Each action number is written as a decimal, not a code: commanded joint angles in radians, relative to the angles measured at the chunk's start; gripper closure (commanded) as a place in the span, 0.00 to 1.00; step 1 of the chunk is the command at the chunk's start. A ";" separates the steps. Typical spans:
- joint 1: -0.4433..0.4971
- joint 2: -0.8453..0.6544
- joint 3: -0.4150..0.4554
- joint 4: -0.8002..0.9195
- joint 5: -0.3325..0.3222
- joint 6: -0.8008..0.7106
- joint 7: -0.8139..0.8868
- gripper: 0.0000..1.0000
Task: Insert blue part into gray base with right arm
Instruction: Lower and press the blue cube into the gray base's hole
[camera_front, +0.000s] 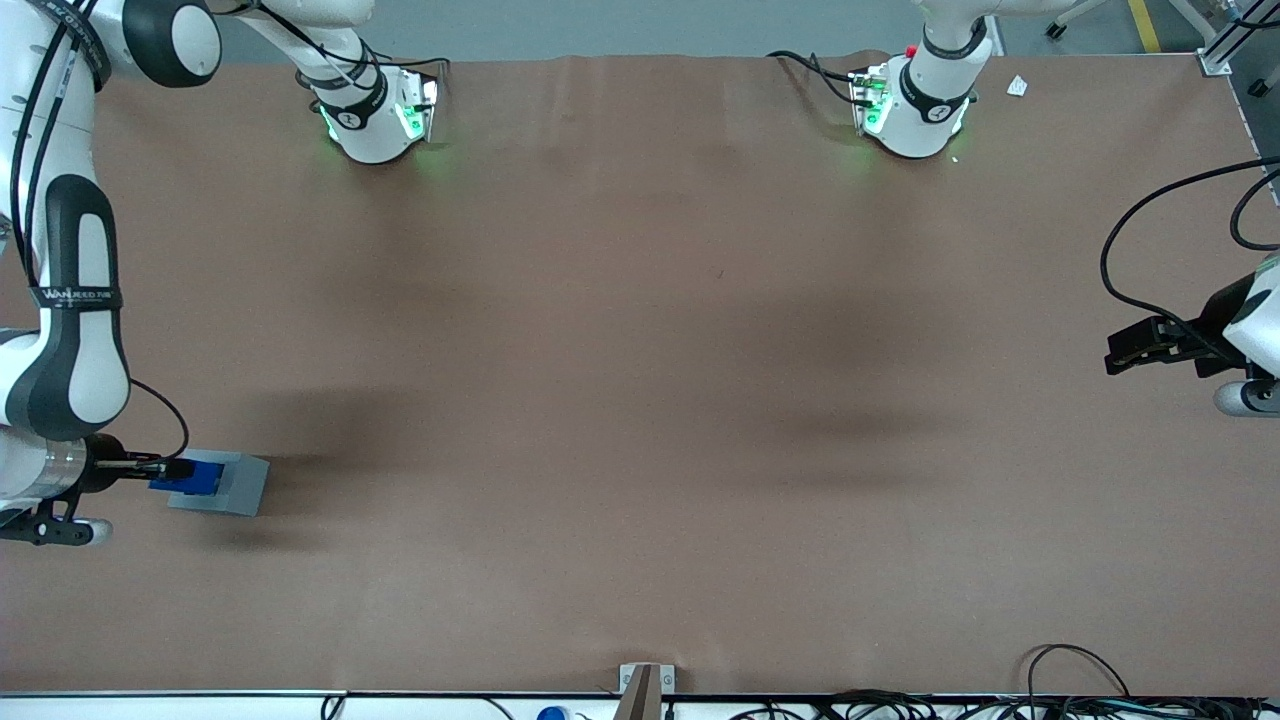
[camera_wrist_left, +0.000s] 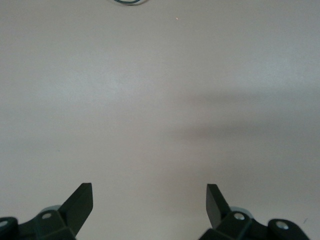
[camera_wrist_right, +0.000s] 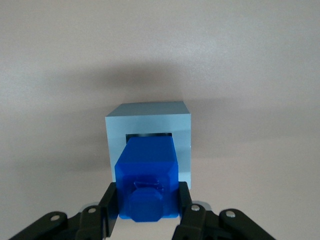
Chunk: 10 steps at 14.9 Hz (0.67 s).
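Observation:
The right arm (camera_front: 75, 330) reaches down at the working arm's end of the table, near the front camera. Its gripper (camera_front: 172, 468) is shut on the blue part (camera_front: 200, 473), which it holds directly over the gray base (camera_front: 235, 486). In the right wrist view the gripper (camera_wrist_right: 147, 201) has one black finger (camera_wrist_right: 111, 202) pressed on each side of the blue part (camera_wrist_right: 147, 175). The part's lower end meets the dark square recess (camera_wrist_right: 149, 135) in the top of the gray base (camera_wrist_right: 148, 119). How deep it sits in the recess cannot be told.
The brown table cover (camera_front: 640, 400) spreads from the base toward the parked arm's end. Two white arm pedestals (camera_front: 375, 120) (camera_front: 915, 110) stand farthest from the front camera. Cables (camera_front: 1080, 690) lie along the table edge nearest that camera.

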 joint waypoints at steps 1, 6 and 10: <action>-0.004 0.018 0.008 0.039 -0.013 -0.031 0.037 1.00; 0.002 0.018 0.008 0.041 -0.013 -0.043 0.091 1.00; 0.002 0.027 0.008 0.041 -0.015 -0.042 0.086 1.00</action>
